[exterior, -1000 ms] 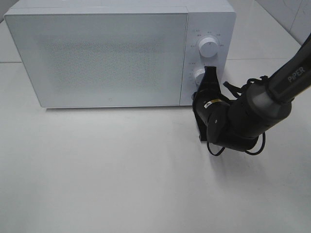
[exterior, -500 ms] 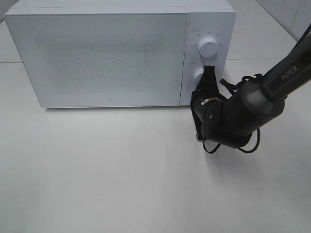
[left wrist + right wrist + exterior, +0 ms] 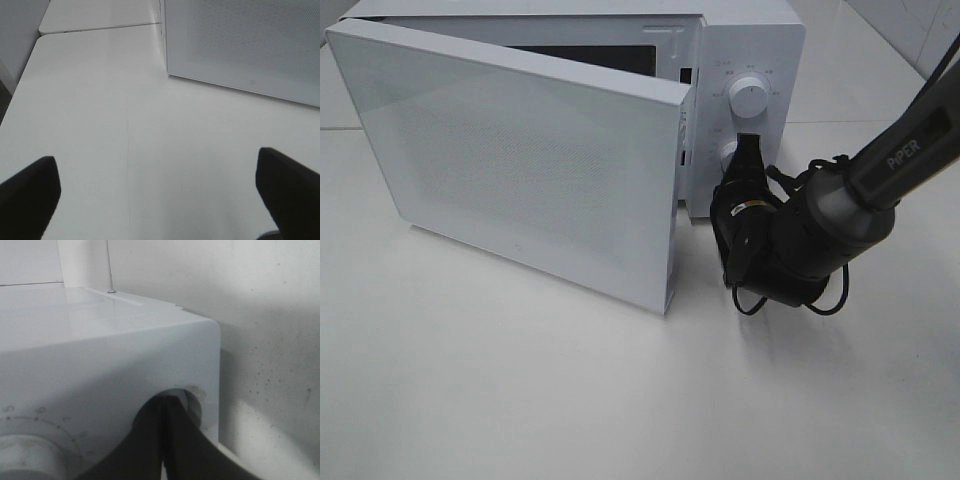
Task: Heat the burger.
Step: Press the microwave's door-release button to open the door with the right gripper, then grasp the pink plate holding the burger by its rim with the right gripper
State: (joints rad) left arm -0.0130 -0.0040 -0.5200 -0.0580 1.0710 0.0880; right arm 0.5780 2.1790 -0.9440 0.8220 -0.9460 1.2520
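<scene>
Table carries the microwave, and its door, flush shut half a second ago, now stands swung well out on its left hinge with the dark cavity showing through the gap. Right gripper is clenched on nothing, tip pressed against the lower control beneath the upper dial, which I judge to be the door release; left gripper is spread wide and empty above the table near the door. Burger not visible in any view, so cannot tell whether it sits inside; the open door suggests loading or retrieval comes next.
</scene>
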